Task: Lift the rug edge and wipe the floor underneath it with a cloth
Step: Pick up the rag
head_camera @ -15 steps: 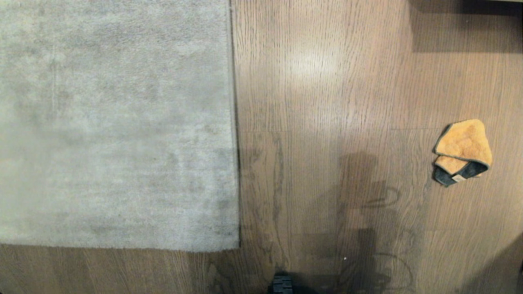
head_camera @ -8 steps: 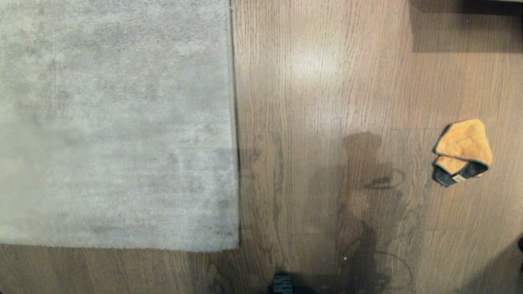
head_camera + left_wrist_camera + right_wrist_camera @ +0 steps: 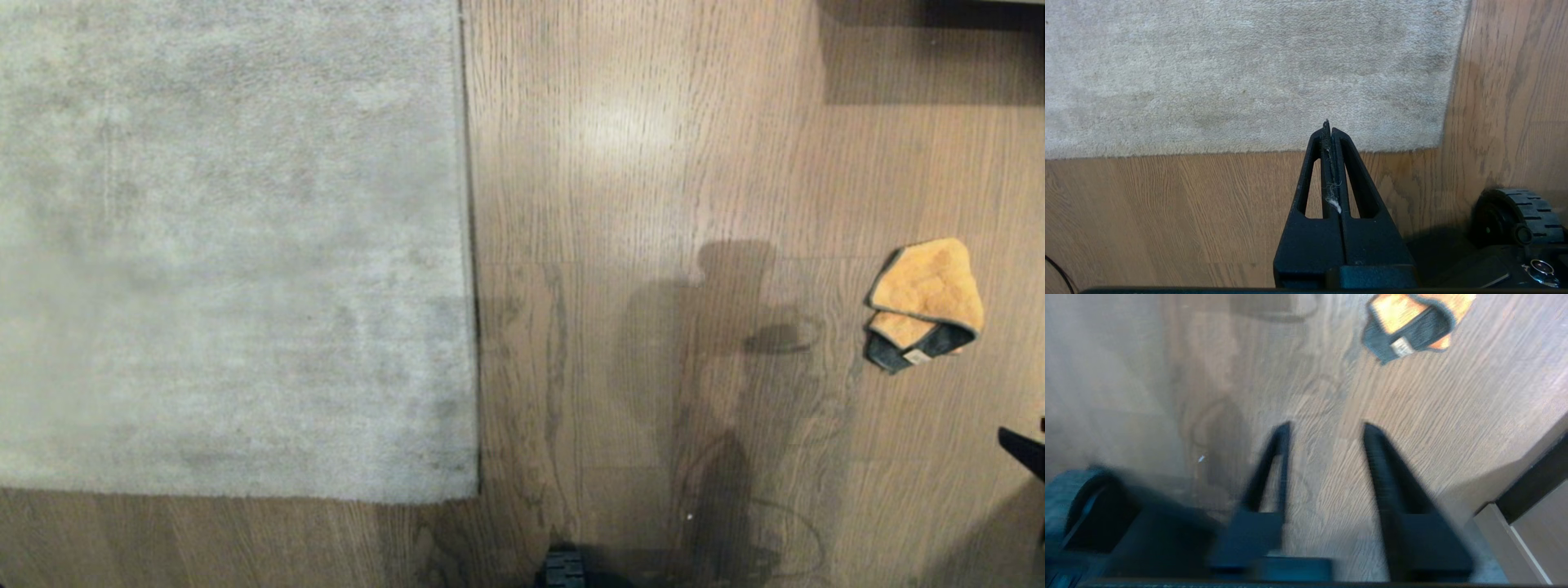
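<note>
Lying flat on the brown wood-plank floor (image 3: 637,204), the big pale grey rug (image 3: 229,245) has short, soft fuzz with darker blotchy patches. Its straight rug edge (image 3: 469,245) runs down to a square corner near the robot, and it rests flat against the planks. The floor is smooth and a bit shiny, with thin dark grain lines and a bright spot of light.

Off to the robot's right, well apart from the rug, sits the small fuzzy orange cloth (image 3: 927,298). It is folded over in a lumpy shape, with a dark grey trim and a little white tag at one corner. Nothing is touching it.

The black left gripper (image 3: 1328,127) hangs above the rug's near border by the corner. Its two long pointed fingers are pressed tight together with nothing between them but a wisp of white fluff.

The black right gripper (image 3: 1327,430) is above bare floor, short of the cloth (image 3: 1414,324). Its ridged fingers are spread apart and hold nothing. In the head view, only a dark tip shows at the right side.

A black ribbed wheel (image 3: 1515,216) sits beside the left arm.
</note>
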Robot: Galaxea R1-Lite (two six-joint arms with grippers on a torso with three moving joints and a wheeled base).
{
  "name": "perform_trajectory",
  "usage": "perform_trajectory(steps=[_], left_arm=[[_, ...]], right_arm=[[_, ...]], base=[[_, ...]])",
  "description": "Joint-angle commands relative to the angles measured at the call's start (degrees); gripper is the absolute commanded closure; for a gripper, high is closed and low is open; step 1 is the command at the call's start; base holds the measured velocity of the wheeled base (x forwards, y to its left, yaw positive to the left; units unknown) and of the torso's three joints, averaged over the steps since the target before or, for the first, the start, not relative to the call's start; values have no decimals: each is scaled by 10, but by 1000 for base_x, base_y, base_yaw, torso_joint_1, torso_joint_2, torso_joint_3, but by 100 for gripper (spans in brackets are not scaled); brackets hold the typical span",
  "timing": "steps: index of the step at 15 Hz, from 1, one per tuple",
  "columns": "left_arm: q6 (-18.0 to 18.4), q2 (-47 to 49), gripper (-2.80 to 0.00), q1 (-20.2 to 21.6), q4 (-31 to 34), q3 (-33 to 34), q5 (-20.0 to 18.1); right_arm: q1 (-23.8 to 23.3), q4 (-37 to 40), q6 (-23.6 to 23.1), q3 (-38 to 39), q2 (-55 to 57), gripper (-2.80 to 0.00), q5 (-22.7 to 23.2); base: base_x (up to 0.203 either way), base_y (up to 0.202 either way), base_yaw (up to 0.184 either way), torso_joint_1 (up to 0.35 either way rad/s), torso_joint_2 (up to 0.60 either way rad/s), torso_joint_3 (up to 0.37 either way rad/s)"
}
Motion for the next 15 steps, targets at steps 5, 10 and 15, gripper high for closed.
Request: perform_trajectory(steps=[5, 10, 15], left_arm=[[0, 0, 0, 0, 0, 0, 0], [0, 0, 0, 0, 0, 0, 0], [0, 0, 0, 0, 0, 0, 0]], right_arm=[[-93, -135, -3, -24, 200, -280, -1], [-145, -147, -1, -57, 243, -280, 0], [-201, -149, 1, -115, 300, -280, 0]], base=[[0, 0, 0, 0, 0, 0], [0, 0, 0, 0, 0, 0], [0, 0, 0, 0, 0, 0]])
